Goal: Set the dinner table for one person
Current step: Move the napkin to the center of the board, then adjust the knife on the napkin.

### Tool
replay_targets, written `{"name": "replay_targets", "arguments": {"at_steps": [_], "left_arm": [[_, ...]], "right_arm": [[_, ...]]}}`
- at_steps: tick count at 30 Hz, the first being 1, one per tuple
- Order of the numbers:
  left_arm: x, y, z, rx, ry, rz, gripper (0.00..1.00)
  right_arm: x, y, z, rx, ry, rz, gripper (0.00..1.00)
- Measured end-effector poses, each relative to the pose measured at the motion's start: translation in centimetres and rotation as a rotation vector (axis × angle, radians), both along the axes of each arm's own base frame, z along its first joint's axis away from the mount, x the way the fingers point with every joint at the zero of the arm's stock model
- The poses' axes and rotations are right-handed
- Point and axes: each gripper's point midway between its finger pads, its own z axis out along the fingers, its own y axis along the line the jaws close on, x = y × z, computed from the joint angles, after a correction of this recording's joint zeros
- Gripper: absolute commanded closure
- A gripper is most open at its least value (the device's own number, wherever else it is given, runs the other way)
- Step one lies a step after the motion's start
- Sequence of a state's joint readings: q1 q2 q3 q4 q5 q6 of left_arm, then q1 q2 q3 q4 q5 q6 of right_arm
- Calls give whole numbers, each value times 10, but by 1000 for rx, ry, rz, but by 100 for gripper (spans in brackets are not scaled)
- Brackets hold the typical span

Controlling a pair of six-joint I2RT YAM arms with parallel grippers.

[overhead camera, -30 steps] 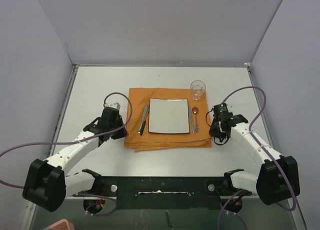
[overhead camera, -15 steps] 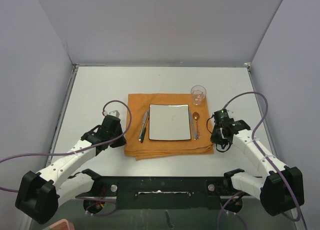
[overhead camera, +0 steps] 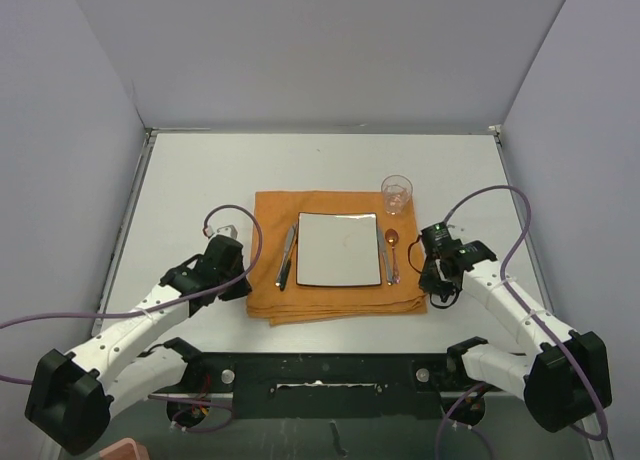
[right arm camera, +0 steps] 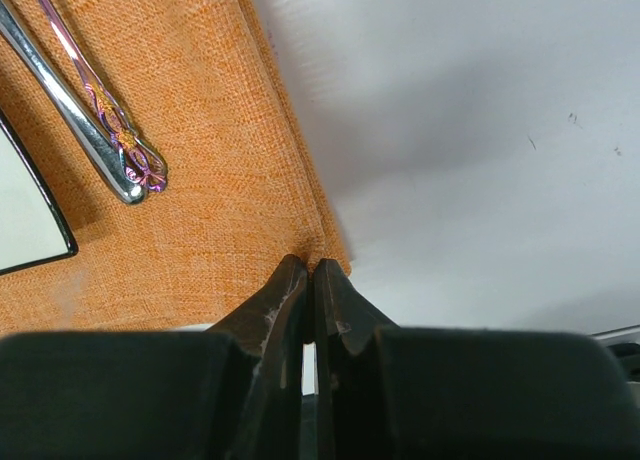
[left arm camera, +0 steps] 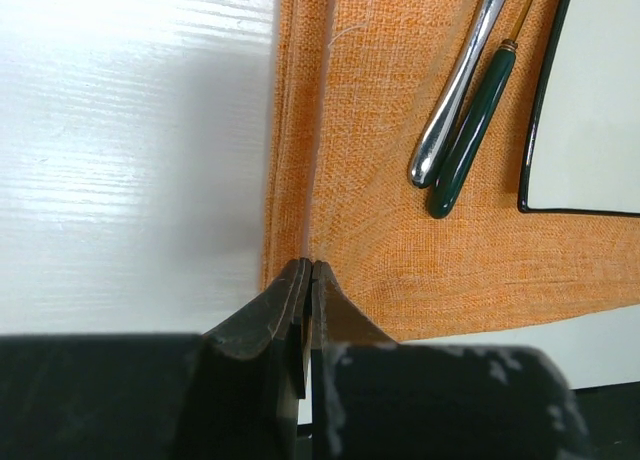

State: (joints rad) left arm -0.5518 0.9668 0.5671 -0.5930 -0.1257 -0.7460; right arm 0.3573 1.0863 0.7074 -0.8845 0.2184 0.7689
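Note:
The dinner table [overhead camera: 200,180] is a large white tabletop. An orange folded cloth [overhead camera: 330,298] lies on it, carrying a square white plate [overhead camera: 338,248]. A silver and a dark green handled piece of cutlery [overhead camera: 287,256] lie left of the plate, and a spoon and another utensil [overhead camera: 390,252] lie right of it. A clear glass [overhead camera: 396,193] stands at the cloth's far right corner. My left gripper [overhead camera: 247,291] is shut on the cloth's left edge near its front corner [left arm camera: 300,180]. My right gripper [overhead camera: 432,292] is shut on the cloth's near right corner [right arm camera: 250,180].
Grey walls close in the table on the left, far and right sides. The black base bar [overhead camera: 330,372] of the arms runs along the near edge. Purple cables [overhead camera: 505,205] loop off both arms. The plate's edge shows in both wrist views [left arm camera: 590,100] [right arm camera: 20,215].
Both grippers have drawn back toward the near edge, dragging the cloth with the plate, cutlery and glass on it. The cloth's near corners now sit lower in the top view.

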Motion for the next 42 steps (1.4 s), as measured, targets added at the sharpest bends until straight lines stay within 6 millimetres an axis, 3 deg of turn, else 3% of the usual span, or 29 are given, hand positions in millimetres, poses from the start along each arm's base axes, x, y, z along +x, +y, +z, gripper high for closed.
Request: {"name": "replay_targets", "arguments": {"at_steps": [16,17,18,20,22,26,32,38,42], "left_arm": [[-16,6,1,15,17,53,100],[-17,7,0,19,22,57,100],[-18,8,0,21,25,60,97],[-19,10,-1,28,30,71,75],[-21,13,-2,43,37,77,59],[-24,20,-3,87,59,88,49],[5,11,23,122,-2,63,48],[57,-22,61,108,-127,-34,49],[76,-44,58,94,-144,-110,51]], "right_arm": [[-17,4,5,5,11,-63,100],[-18,4,4,3,14,-65,96],[-19,4,4,2,16,-68,90],[-19,3,4,2,19,-74,74],[-21,2,4,-7,25,-76,61],[-23,-1,6,-44,41,-57,57],[11,8,33,-81,-37,6,58],[56,19,72,-98,-176,64,58],[71,26,91,-80,-244,91,58]]}}
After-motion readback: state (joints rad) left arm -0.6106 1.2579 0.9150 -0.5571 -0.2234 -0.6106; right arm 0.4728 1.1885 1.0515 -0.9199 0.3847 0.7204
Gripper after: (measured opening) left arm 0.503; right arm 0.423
